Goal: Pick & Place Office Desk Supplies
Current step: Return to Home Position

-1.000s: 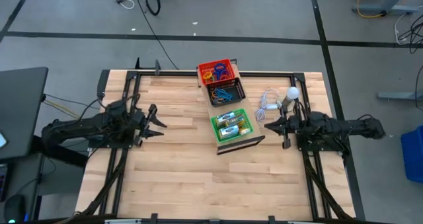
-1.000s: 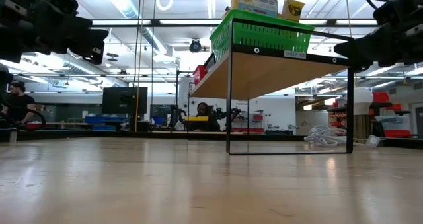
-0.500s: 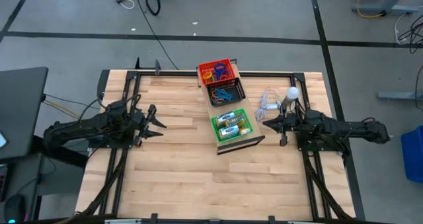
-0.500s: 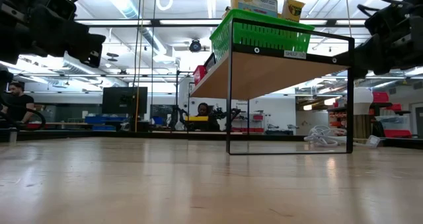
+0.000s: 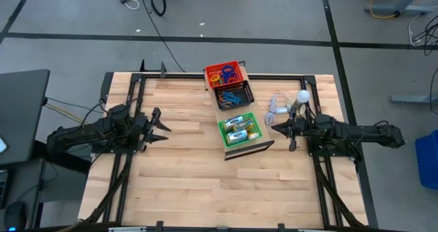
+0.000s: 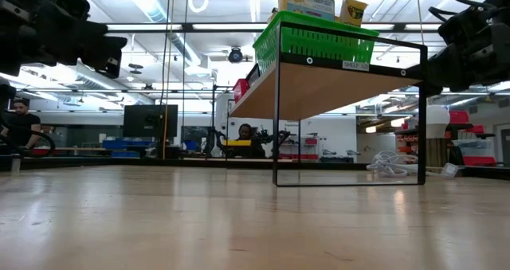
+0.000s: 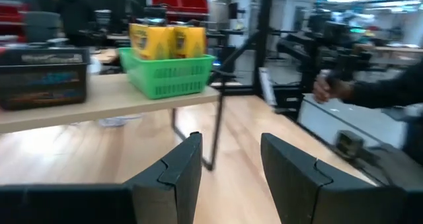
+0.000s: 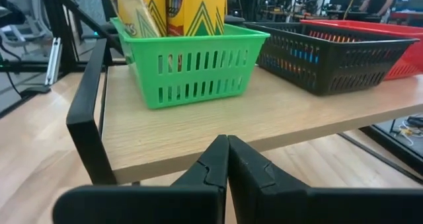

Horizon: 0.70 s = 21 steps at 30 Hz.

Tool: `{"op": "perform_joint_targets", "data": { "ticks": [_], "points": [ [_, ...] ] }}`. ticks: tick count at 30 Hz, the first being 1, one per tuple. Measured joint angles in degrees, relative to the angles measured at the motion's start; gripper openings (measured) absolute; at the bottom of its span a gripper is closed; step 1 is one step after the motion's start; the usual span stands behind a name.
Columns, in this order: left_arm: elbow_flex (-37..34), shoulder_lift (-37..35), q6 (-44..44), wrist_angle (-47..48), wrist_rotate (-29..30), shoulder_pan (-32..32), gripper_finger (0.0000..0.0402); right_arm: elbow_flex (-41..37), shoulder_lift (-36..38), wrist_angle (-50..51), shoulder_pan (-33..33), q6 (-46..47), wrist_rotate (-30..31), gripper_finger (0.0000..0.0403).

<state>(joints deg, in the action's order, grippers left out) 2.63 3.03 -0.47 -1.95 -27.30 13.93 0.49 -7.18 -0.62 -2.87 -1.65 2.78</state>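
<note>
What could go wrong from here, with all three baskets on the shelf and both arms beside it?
1. The right gripper, fingers shut, faces the shelf close to the green basket; a stray forward move could jolt it, and the tall crayon boxes might tip out.
2. The coiled white cable and bulb lie close beside the right arm and could snag.
The left gripper, open, sits well clear on the left.

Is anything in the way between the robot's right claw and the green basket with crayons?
No, nothing visible. The right gripper, shut, faces the green basket across bare shelf; the shelf's black frame stands off to one side.
</note>
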Motion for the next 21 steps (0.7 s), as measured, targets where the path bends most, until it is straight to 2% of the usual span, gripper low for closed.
{"op": "perform_joint_targets", "data": {
  "ticks": [6,9,21],
  "points": [
    [0.00,0.00,1.10,-0.38,9.77,-0.07,0.0161,0.00,0.04,-0.02,0.00,-2.61,-0.02,0.0013],
    [0.00,0.02,1.38,-0.07,12.12,-0.08,0.0161,0.00,0.04,-0.02,0.00,-3.58,-0.03,0.0013],
    [0.00,0.31,0.05,0.39,12.71,-0.08,0.0161,-0.02,0.04,-0.04,0.00,-3.76,-0.04,0.0013]
  ]
}}
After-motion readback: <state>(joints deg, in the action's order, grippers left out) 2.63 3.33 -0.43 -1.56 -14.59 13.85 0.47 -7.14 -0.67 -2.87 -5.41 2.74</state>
